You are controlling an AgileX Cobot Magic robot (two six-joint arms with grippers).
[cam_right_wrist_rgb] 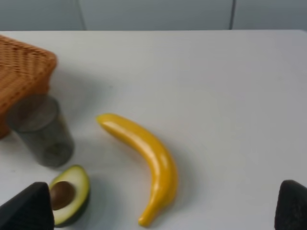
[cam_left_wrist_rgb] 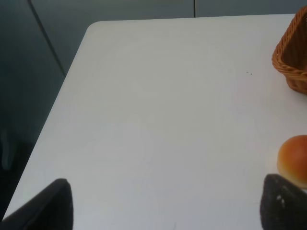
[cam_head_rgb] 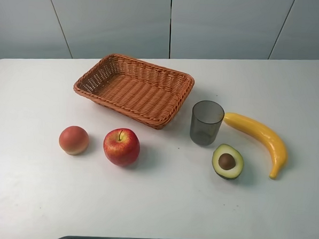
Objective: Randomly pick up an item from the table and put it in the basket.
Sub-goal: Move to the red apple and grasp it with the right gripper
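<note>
Bright even light, blurry wrist views, soft shadows on table (cam_head_rgb: 160, 210)

apple (cam_head_rgb: 121, 147) open from above, peach (cam_head_rgb: 74, 139) close beside it, basket (cam_head_rgb: 134, 89) just behind, cup (cam_head_rgb: 206, 122) well apart

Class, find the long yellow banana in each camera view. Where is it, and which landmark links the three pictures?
Exterior high: the long yellow banana lies at the right, beside the grey translucent cup.
Left wrist: not in view.
Right wrist: the banana lies mid-picture, next to the halved avocado.
Shared landmark: the orange-brown woven wicker basket, seen in all three.
</note>
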